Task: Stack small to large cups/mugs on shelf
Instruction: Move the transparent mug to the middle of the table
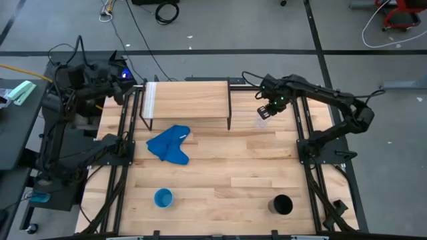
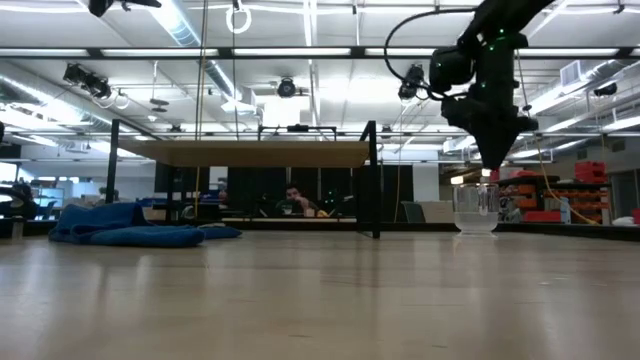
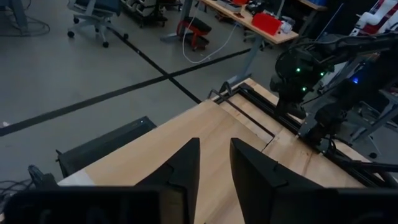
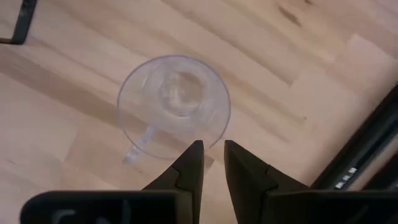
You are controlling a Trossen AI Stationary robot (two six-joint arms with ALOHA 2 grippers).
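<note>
1. The right gripper (image 4: 211, 163) is seen poised just above the clear cup (image 4: 173, 102), right of centre in the high view; its jaws stand a narrow gap apart and hold nothing.
2. In the low view the right gripper (image 2: 490, 160) hangs over the clear cup (image 2: 476, 208). Whether a fingertip touches the rim cannot be told.
3. The clear cup (image 1: 261, 121) is barely made out in the high view, as a faint glint on the tabletop (image 1: 220, 173), just right of the shelf (image 1: 187, 99).
4. The left gripper (image 3: 214, 171) is held over the shelf's left end, at upper left in the high view; its jaws stand narrowly apart and empty, and its fingers are cut off at the frame's bottom.
5. Three cups are counted: the clear one, a light blue cup (image 1: 163, 197) at lower centre-left and a black cup (image 1: 282, 205) at lower right. All stand on the tabletop; none is on the shelf.
6. One blue cloth (image 1: 169, 144) lies crumpled in front of the shelf.
</note>
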